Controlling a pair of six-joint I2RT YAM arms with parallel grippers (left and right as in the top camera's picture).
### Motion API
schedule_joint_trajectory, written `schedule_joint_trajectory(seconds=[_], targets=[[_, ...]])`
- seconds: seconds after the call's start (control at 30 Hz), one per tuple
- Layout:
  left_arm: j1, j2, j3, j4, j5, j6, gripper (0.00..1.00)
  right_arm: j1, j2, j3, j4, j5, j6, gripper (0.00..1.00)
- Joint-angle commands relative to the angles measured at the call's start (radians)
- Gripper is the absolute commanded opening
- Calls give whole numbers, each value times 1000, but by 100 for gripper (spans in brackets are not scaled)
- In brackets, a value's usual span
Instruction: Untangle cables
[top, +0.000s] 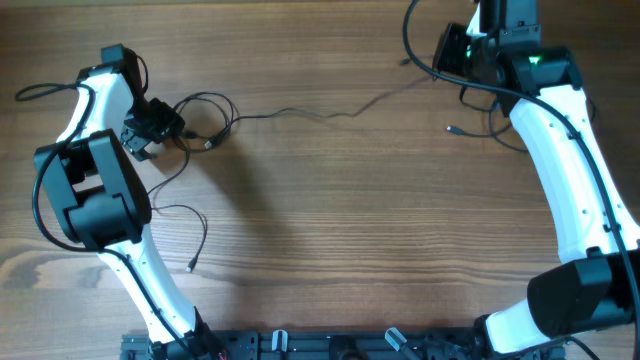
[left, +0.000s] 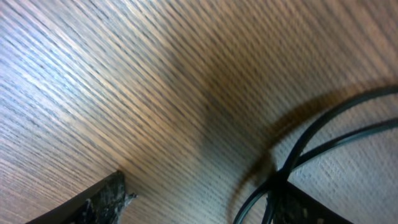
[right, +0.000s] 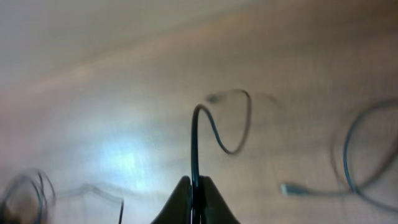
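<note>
Thin black cables lie across the wooden table. A small loop of cable sits beside my left gripper, which is low over the table and open. In the left wrist view two cable strands cross right at its right finger, and the gap between the fingers holds nothing. From that loop one long cable runs right toward my right gripper. This gripper is shut on a cable that rises and curls above its fingertips. A silvery plug lies to its right.
Another cable with a plug end lies at the lower left, next to the left arm's base link. A short plug-tipped strand lies under the right arm. A thicker wire loops at the far left.
</note>
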Motion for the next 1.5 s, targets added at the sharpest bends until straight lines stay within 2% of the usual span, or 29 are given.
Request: schedule_joint_trajectory(seconds=[0.0, 0.17, 0.23, 0.3, 0.4, 0.47, 0.5, 0.67, 0.7, 0.77, 0.8, 0.87, 0.9, 0.93, 1.13, 1.3, 1.47], targets=[[-9, 7, -37, -15, 73, 43, 72, 5, 61, 10, -106, -60, -56, 10], [-11, -188, -37, 16, 139, 46, 68, 26, 156, 4, -233, -100, -130, 10], [-11, -257, -37, 38, 224, 64, 61, 39, 195, -5, -236, -180, -194, 10], [-11, -313, -37, 61, 298, 87, 59, 53, 236, -8, -230, -296, -274, 11], [-11, -366, -37, 80, 338, 87, 63, 79, 281, -8, -206, -401, -341, 17], [-11, -376, -37, 82, 338, 87, 70, 109, 297, -6, -187, -401, -338, 24], [-11, -376, -37, 81, 337, 87, 73, 127, 299, 0, -190, -400, -346, 31], [-10, -360, -37, 80, 314, 87, 85, 229, 299, 27, -169, -338, -380, 41], [-10, -360, -37, 77, 299, 87, 86, 252, 299, 27, -151, -311, -387, 42], [-10, -360, -37, 69, 256, 84, 99, 299, 301, 26, -98, -243, -387, 43], [-8, -360, -37, 62, 222, 83, 100, 323, 301, 24, -57, -212, -387, 43], [2, -360, -37, 51, 188, 79, 100, 364, 302, 16, 58, -151, -387, 48], [12, -360, -37, 41, 182, 80, 100, 383, 302, 13, 119, -125, -386, 56], [19, -360, -37, 35, 180, 80, 100, 394, 302, 11, 160, -109, -385, 59], [55, -360, -37, -20, 172, 84, 100, 435, 304, 10, 433, -103, -361, 60], [57, -360, -37, -19, 172, 84, 100, 435, 333, 10, 518, -105, -364, 65], [57, -360, -37, -19, 172, 84, 100, 435, 409, 10, 528, -150, -415, 72]])
